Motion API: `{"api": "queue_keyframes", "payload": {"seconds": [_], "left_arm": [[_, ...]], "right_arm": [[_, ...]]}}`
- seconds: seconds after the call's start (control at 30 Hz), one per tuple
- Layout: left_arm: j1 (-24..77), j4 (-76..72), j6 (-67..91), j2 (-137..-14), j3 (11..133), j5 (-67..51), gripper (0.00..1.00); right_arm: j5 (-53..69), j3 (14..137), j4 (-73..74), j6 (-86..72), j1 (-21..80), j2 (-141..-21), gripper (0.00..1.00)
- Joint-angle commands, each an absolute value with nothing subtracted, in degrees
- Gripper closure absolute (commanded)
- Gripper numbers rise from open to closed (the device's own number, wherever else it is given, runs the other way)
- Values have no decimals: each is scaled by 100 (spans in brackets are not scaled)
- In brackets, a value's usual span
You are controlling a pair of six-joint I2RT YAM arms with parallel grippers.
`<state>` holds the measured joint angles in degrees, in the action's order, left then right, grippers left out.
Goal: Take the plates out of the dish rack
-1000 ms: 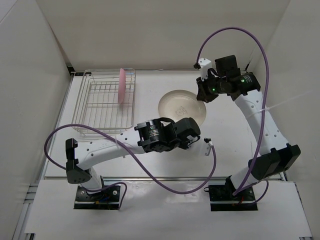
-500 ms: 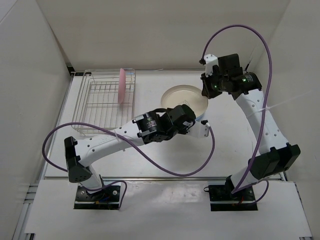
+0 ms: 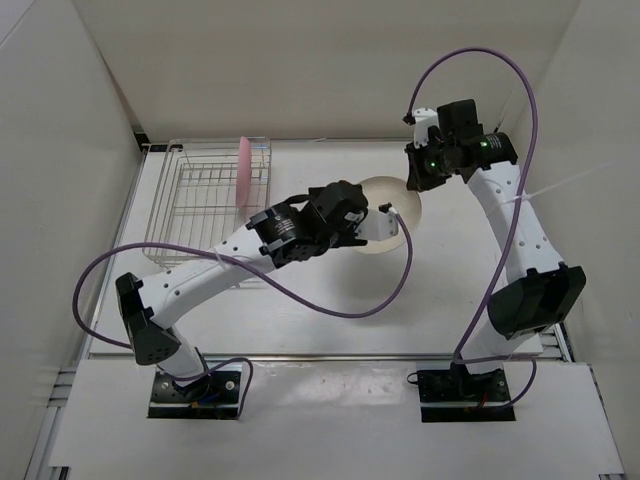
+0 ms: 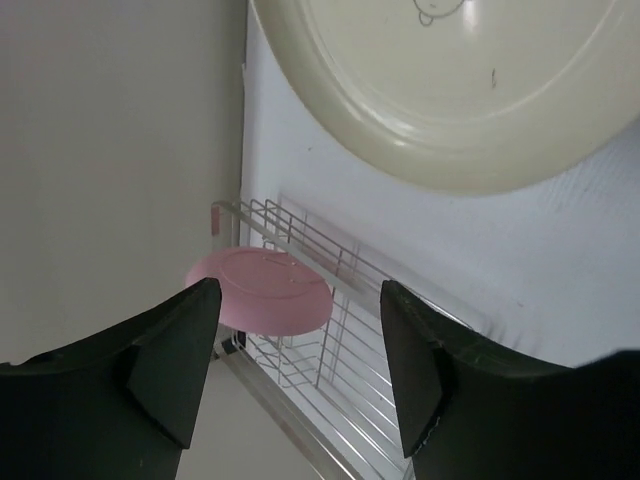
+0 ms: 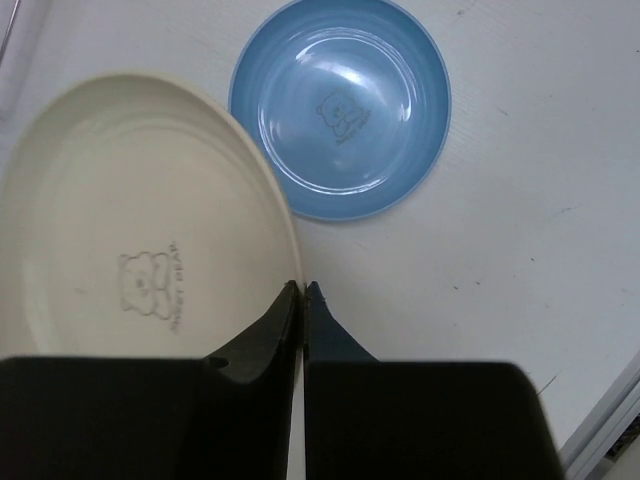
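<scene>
White tabletop boxed in by pale walls. At the right gripper, fingers pressed nearly together on the rim of the cream plate, its face turned up toward the wrist camera. Printed in its well, a small bear outline with a line of lettering beneath, too fine to read. Just past its edge, flat on the tabletop, the light blue plate, with the same bear and unreadable lettering at its middle. At the left gripper, fingers spread wide with nothing between them, close by the far side of the cream plate. Farther out to the left, the dish rack near the back left corner, with the pink plate standing on edge along its right side. Above it all, a purple cable looping from the right wrist.
</scene>
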<state>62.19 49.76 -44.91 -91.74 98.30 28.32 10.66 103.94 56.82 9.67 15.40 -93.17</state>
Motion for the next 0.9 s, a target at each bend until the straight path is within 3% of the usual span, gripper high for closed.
{"api": "queue_keyframes", "payload": {"seconds": [0.0, 0.03, 0.23, 0.43, 0.63, 0.87], "left_arm": [[6056, 4931, -4395, -8684, 10063, 2927, 23], [5899, 5000, -4325, -8605, 10264, 2979, 0], [4398, 5090, -4052, -7894, 10653, 2524, 0], [1920, 4387, -3684, -6348, 9100, 1881, 0], [1583, 4491, -2533, -5801, 7816, 1714, 0], [256, 4491, -1741, -6178, 7119, -148, 0]], "right_arm": [[1126, 10801, 5608, 949, 1486, -9404, 100], [1064, 10802, 5451, 880, 1485, -9404, 100], [1142, 10512, 4721, 695, 1204, -9852, 100], [1449, 10065, 3484, 204, 731, -10080, 100], [1600, 10063, 3164, -97, 606, -10703, 100], [1538, 10063, 2945, -308, 554, -11205, 100]]}}
